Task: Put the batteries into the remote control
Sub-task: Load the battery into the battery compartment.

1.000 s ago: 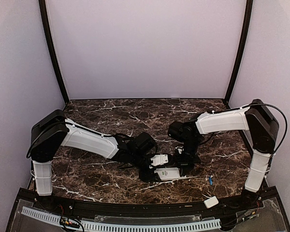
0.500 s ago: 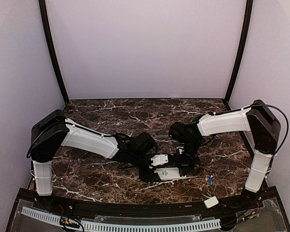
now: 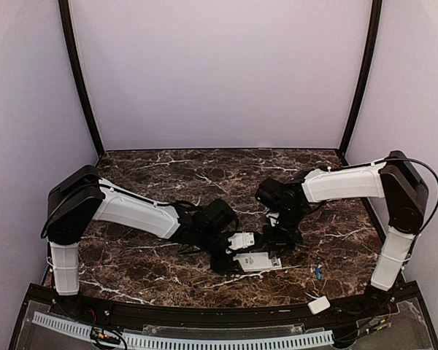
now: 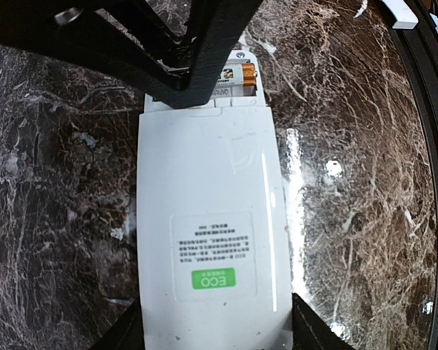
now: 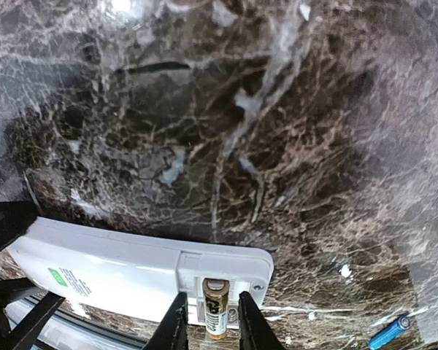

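Note:
The white remote control [image 4: 208, 219] lies face down on the marble with its green ECO label up. My left gripper [image 4: 213, 339] is shut on its near end, one finger against each long side. The battery bay at the far end is uncovered, and a gold-and-black battery [image 5: 216, 306] lies in one slot. My right gripper [image 5: 212, 327] straddles that battery, its fingers [image 5: 177, 321] slightly open with a gap on each side. A blue battery [image 5: 389, 332] lies loose on the table to the right. From above, both grippers [image 3: 230, 257] [image 3: 276, 248] meet over the remote control [image 3: 261, 262].
A small white cover piece [image 3: 319, 305] rests on the black front rail at the right, near the blue battery [image 3: 317, 271]. Purple walls enclose the table on three sides. The front rail [image 3: 204, 313] runs along the near edge.
My right gripper's fingers have parted and let go of the battery, which stays in the bay. The right arm has shifted slightly right. The left arm and remote have not moved.

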`<state>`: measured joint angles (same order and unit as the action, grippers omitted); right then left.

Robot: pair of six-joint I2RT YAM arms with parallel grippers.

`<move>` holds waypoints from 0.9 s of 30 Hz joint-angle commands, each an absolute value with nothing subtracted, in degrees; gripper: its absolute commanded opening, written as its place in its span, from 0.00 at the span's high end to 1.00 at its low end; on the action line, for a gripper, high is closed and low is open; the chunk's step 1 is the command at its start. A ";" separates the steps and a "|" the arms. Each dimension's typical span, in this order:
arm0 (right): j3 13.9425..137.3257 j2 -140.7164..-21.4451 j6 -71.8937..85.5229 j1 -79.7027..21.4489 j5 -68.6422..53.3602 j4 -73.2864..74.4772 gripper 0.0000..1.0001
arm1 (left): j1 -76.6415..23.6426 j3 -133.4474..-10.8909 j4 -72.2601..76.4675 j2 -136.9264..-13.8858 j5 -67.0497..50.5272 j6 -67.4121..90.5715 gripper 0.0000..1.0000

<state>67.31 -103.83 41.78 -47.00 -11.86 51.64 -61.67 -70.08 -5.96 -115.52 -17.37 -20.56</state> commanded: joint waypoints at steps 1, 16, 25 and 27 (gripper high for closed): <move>67.63 -103.36 41.22 -46.93 -9.44 46.81 0.76 | -61.94 -67.88 -14.67 -120.22 -16.89 -19.25 0.94; 66.20 -97.71 41.68 -46.93 -8.63 52.94 0.78 | -61.96 -68.01 -14.80 -120.32 -16.95 -19.34 0.94; 62.10 -96.17 45.52 -48.08 -11.11 49.38 0.82 | -61.93 -68.03 -14.85 -120.40 -16.95 -19.40 0.94; 61.86 -96.88 46.57 -48.69 -10.70 48.96 0.82 | -61.95 -68.08 -14.85 -120.41 -16.93 -19.42 0.94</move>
<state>62.87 -96.97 43.57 -47.44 -10.61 50.54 -61.67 -70.15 -5.96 -115.61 -17.41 -20.53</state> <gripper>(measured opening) 0.181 0.579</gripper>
